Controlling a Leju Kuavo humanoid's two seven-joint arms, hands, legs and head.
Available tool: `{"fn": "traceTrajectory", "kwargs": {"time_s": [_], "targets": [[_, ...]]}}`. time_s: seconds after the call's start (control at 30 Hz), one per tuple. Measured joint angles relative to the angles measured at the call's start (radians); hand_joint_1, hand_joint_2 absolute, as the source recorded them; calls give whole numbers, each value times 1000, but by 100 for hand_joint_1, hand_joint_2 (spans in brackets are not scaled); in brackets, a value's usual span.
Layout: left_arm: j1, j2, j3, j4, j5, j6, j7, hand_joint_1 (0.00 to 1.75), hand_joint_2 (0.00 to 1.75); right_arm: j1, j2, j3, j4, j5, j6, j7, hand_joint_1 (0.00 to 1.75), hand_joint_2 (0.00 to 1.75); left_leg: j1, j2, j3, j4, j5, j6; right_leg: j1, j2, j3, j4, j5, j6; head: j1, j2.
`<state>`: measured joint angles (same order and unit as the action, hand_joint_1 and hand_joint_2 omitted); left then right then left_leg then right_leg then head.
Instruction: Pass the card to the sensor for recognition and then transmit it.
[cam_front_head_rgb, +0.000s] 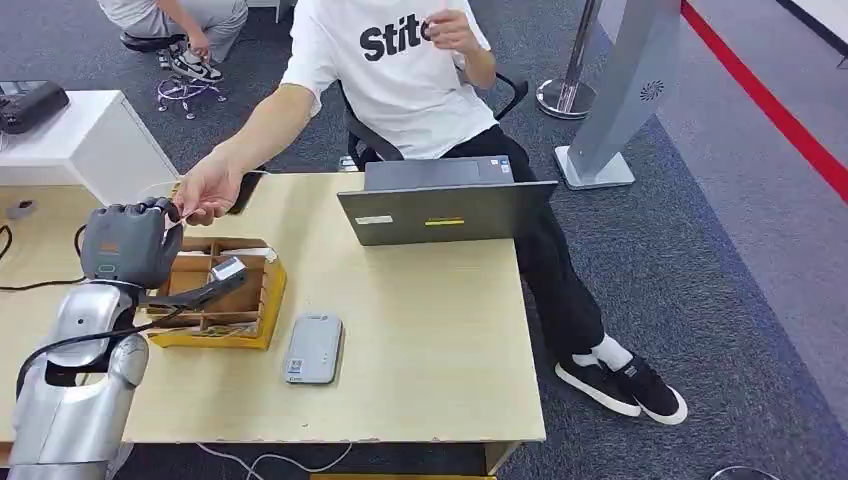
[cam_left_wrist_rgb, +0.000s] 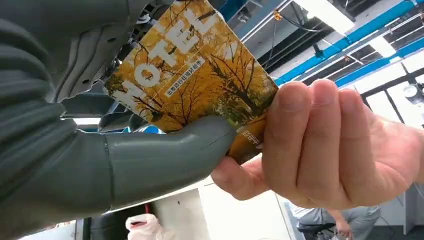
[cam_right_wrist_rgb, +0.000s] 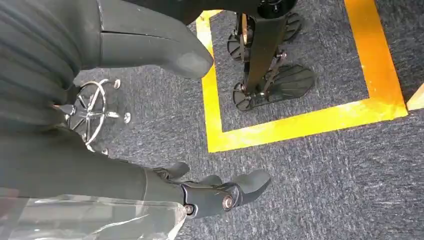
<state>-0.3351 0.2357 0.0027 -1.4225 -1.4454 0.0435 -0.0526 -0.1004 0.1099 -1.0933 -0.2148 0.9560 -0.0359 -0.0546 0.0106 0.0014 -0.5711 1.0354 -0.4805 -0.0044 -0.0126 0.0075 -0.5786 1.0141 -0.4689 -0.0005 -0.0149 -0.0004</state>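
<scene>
My left hand is raised over the table's left side and pinches the card, yellow with autumn trees and the word "HOTEL", between its thumb and fingers. A seated person's hand reaches across and grips the card's other end, fingers wrapped over its edge. The grey flat sensor lies on the table to the right of and nearer than my left hand. My right hand hangs over the carpeted floor, fingers apart and holding nothing.
A yellow wooden divided tray sits under my left hand. An open laptop stands at the table's far edge before the person in a white shirt. A white cabinet is at far left.
</scene>
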Motion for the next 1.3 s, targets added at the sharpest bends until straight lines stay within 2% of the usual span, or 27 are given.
{"fn": "traceTrajectory", "kwargs": {"time_s": [0.1,0.2,0.37,0.43,0.53,0.63,0.83,1.0,1.17,1.3], "targets": [[2,-5,5,0,4,12,-7,0,175,0,0,-1,0,0,0,0,0,175,0,-1,0,0,0,0,0,-1,0,0,0,0,0,0],[42,-54,36,-51,107,71,-53,0,175,-1,2,-13,0,-15,-2,0,0,175,0,-1,-1,0,0,0,0,-1,-1,-1,-1,0,-1,0],[163,-199,90,-282,270,118,-146,0,175,1,11,-37,0,-33,-27,21,0,175,-1,0,-3,0,-2,1,0,-1,-1,-2,-1,1,1,0],[222,-232,92,-357,280,113,-183,0,175,3,13,-47,0,-37,-34,25,0,175,-1,0,-2,0,-2,1,-1,-1,-1,-2,-1,1,0,0],[306,-254,90,-424,270,103,-223,0,175,4,14,-56,0,-42,-36,29,0,175,-1,0,-2,0,-2,2,-1,-1,-2,-2,-1,1,1,0],[366,-232,52,-433,226,77,-212,0,175,3,14,-67,0,-43,-28,24,0,175,0,0,-2,0,-2,1,0,-1,-2,-2,-1,1,0,0],[418,-107,-55,-355,135,36,-98,0,175,2,14,-69,0,-23,-1,-6,0,175,0,0,-2,-1,-1,0,0,-1,-2,0,-1,1,1,0],[416,-10,-90,-256,69,30,-35,0,175,2,14,-69,0,-11,0,-11,0,175,0,0,-2,-1,0,-1,0,-1,-2,0,0,0,1,0],[402,31,-104,-185,32,35,-9,0,175,2,14,-69,-1,-3,-3,-2,0,175,0,0,-2,-1,0,-1,0,-1,-2,0,0,0,1,0],[385,36,-105,-144,20,40,3,0,175,2,14,-69,0,-3,-3,2,0,175,0,0,-2,0,0,-1,0,-1,-2,0,0,0,1,0]]}}
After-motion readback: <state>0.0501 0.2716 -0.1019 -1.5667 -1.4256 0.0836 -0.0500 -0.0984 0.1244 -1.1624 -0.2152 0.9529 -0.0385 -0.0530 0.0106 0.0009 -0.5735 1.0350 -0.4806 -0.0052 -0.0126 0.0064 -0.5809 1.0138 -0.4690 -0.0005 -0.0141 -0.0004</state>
